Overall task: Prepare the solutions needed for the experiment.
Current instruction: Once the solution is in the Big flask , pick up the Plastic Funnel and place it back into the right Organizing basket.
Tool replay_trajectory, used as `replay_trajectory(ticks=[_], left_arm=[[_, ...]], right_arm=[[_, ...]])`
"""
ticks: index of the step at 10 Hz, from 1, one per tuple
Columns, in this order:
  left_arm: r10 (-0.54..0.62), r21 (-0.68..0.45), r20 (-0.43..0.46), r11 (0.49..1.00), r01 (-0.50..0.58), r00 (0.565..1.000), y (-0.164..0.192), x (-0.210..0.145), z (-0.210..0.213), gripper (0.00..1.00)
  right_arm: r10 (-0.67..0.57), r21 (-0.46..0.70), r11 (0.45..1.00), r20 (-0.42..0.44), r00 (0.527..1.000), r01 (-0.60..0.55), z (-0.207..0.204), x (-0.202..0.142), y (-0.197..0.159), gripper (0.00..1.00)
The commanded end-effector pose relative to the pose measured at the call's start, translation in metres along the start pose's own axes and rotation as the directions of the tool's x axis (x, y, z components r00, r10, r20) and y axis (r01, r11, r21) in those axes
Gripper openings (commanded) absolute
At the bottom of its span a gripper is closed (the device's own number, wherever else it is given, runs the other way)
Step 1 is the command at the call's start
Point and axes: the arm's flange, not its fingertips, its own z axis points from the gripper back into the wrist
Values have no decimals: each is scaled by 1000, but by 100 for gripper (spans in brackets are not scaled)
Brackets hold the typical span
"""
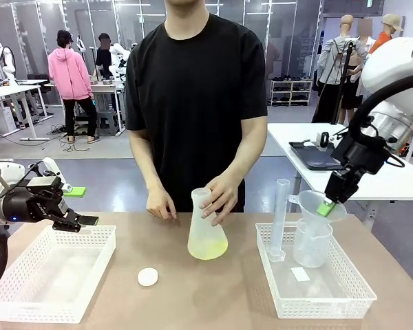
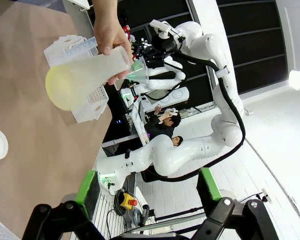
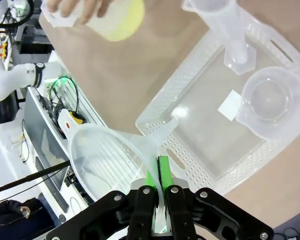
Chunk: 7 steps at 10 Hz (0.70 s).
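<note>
At frame left, the robot's left hand hangs wide open and empty over a basket. In the centre, a person's hand tilts the flask holding the solutions. At right, the right hand is clamped on a funnel, and seating it in the beaker's mouth probably comes next. No writing is legible.

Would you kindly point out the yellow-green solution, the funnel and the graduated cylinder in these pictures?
solution [image 1: 207, 249], front view, the middle of the tinted liquid layer.
funnel [image 3: 102, 160], right wrist view, the wide cone's inner wall.
graduated cylinder [image 1: 281, 214], front view, the middle of its upright tube.
</note>
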Motion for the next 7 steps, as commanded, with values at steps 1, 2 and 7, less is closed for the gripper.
replay_trajectory(ticks=[1,2,7], left_arm=[[-2,-5,0,1000,2,1000,-1,0,-1,100],[-2,-5,0,1000,2,1000,-1,0,-1,100],[-2,-5,0,1000,2,1000,-1,0,-1,100]], right_arm=[[3,-33,999,2,1000,-2,-11,-11,-4,0],[0,-39,999,2,1000,0,-18,-14,-7,0],[-51,-37,998,-29,998,50,-35,-19,-15,0]])
